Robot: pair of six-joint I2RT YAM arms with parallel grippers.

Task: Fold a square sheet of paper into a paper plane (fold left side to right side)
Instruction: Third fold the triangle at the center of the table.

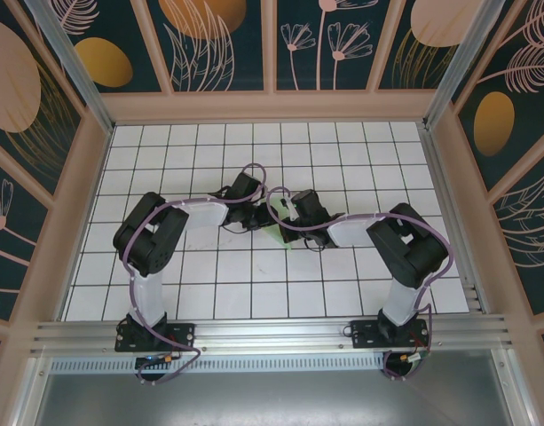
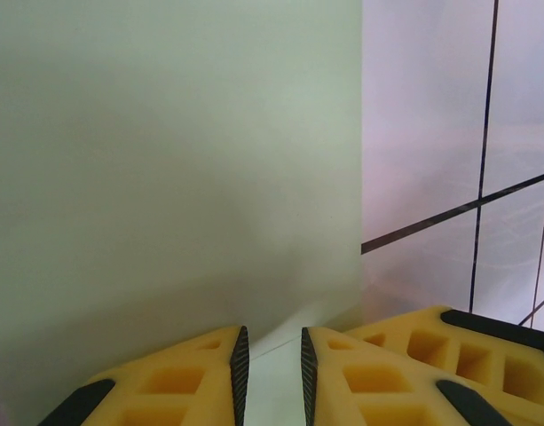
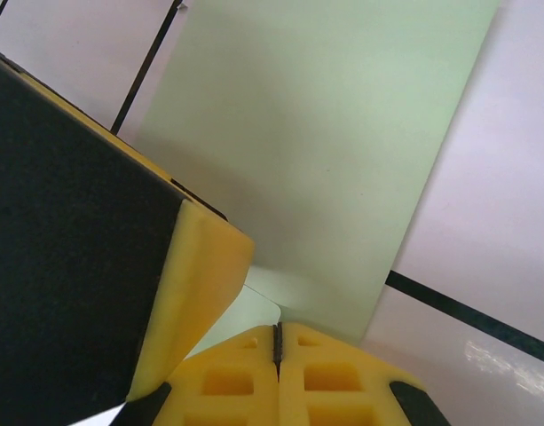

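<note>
Two robot arms meet at the middle of a white table (image 1: 342,284) ruled with a black grid. Between them lies the thin, pale mint-green square sheet of paper (image 1: 278,236), mostly hidden under the wrists from above. Close up it is plain and unmarked, one straight edge against the tiles (whether any part is lifted cannot be told). The left gripper (image 2: 272,371), yellow with black pads, sits at the sheet's near edge, its jaws a narrow gap apart and clamping nothing visible. The right gripper (image 3: 277,342) has its jaws pressed tight together, tips at the paper's edge beside a curled corner; whether a sliver is caught cannot be told. This looks like the early left-over-right fold. The next move likely calls for one gripper pinning the sheet while the other carries the left edge squarely across
</note>
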